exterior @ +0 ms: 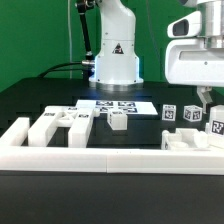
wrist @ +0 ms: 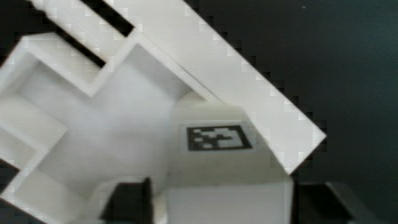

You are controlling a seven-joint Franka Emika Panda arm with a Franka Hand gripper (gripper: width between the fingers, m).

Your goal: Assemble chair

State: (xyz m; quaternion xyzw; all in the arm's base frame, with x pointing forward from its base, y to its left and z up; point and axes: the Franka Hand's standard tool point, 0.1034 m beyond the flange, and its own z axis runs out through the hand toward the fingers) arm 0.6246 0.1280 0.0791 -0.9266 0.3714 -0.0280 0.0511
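While most chair parts point(exterior: 55, 125) lie loose on the worktop point(exterior: 30, 95) away from it, the gripper point(wrist: 228, 205) straddles a tagged panel point(wrist: 231, 168); clamped or not: cannot tell. Assembly barely begun.

Tagged chair piece point(wrist: 196, 95) between jaws

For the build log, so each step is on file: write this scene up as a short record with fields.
end effector: low at the exterior view's right, fingers either side of a tagged white part; grip cannot be told
loose chair parts: spread from the exterior view's left across to its right
marker board: flat before the arm's base
border rail: nearest the exterior camera
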